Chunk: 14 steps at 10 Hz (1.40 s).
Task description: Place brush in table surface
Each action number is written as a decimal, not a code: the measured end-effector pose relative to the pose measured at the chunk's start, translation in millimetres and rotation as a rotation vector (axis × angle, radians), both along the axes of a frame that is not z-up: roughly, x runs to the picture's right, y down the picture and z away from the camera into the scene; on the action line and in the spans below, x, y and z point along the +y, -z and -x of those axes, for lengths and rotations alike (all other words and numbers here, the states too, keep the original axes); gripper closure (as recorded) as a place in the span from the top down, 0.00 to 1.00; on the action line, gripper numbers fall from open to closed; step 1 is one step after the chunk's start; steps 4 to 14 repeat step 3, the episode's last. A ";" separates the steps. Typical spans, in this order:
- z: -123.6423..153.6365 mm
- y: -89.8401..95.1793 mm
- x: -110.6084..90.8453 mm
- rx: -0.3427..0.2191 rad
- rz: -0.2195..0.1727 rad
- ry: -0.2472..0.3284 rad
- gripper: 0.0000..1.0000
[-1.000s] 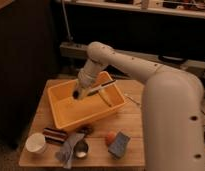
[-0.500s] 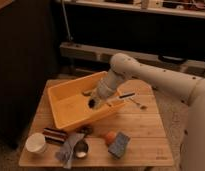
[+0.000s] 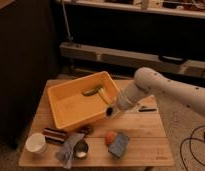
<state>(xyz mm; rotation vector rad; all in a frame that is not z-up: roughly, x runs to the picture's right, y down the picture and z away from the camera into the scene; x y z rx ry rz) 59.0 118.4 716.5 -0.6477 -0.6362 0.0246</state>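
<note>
Swinging right of centre frame, gripper (image 3: 112, 111) is carrying brush (image 3: 103, 96) past bin (image 3: 63, 102) toward table surface (image 3: 143, 132); finger state unclear.

My gripper (image 3: 111, 111) hangs at the yellow bin's right front corner, well above the table surface (image 3: 141, 137), with the brush (image 3: 106, 99) at its tip. The brush is slim, with a dark part reaching out to the right, away from the bin and my claw's tip. The table surface is light brown wood of joined planks, roughly square, lying flat.
</note>
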 end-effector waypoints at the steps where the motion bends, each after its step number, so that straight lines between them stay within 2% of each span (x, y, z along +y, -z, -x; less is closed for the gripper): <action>1: -5.1 -8.3 8.5 0.013 0.006 -0.014 0.10; 3: -5.1 -35.5 24.2 0.017 -0.001 -0.027 0.10; 14: -5.1 -35.5 24.2 0.017 -0.001 -0.027 0.10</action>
